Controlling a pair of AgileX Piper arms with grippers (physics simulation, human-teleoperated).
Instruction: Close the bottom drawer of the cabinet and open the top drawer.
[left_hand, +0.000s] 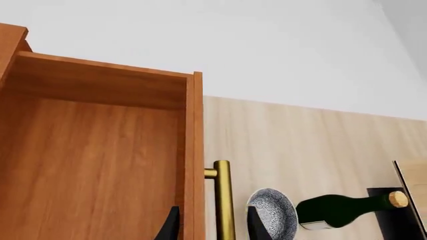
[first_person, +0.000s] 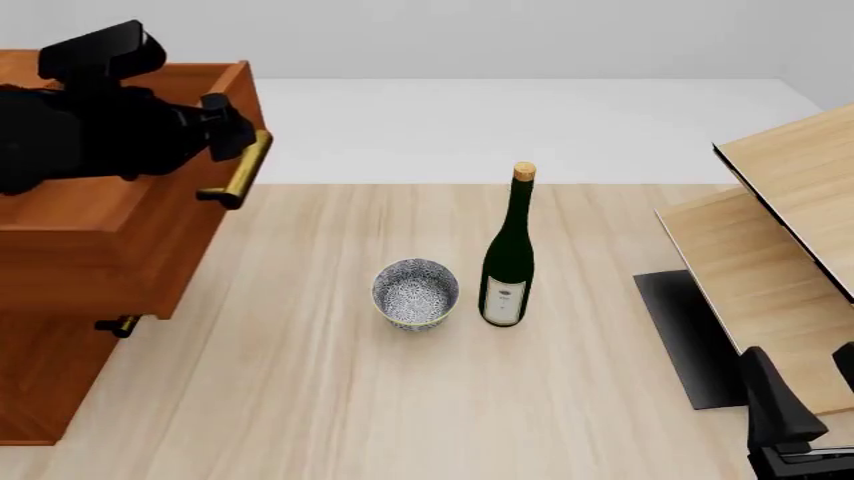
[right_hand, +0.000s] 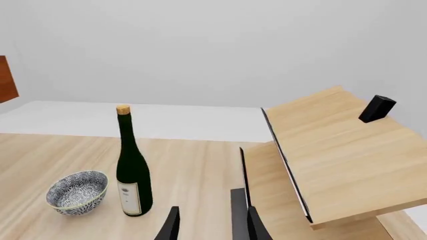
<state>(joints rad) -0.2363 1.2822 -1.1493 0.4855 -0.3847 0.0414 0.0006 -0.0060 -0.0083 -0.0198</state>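
While I pull at far left:
Top drawer (first_person: 120, 215): slid out.
Bottom drawer: apparently shut.
Left gripper (left_hand: 208, 227): astride brass handle (left_hand: 223, 200); grip unclear.
Right gripper (right_hand: 208, 225): unclenched, idle.

cabinet (first_person: 94, 270): reddish-brown wood, visible grain, satin
top drawer (left_hand: 100, 160): same wood inside, smooth
handle (left_hand: 223, 200): brass-coloured metal, brushed sheen
worktop (first_person: 307, 400): pale wood, fine grain, matt
bottle (first_person: 507, 262): dark green glass, glossy; paper label, cork stopper
bowl (first_person: 415, 293): glazed ceramic, blue-speckled
slanted boards (right_hand: 340, 150): pale wood, matt
left claw (left_hand: 212, 227): black, matt
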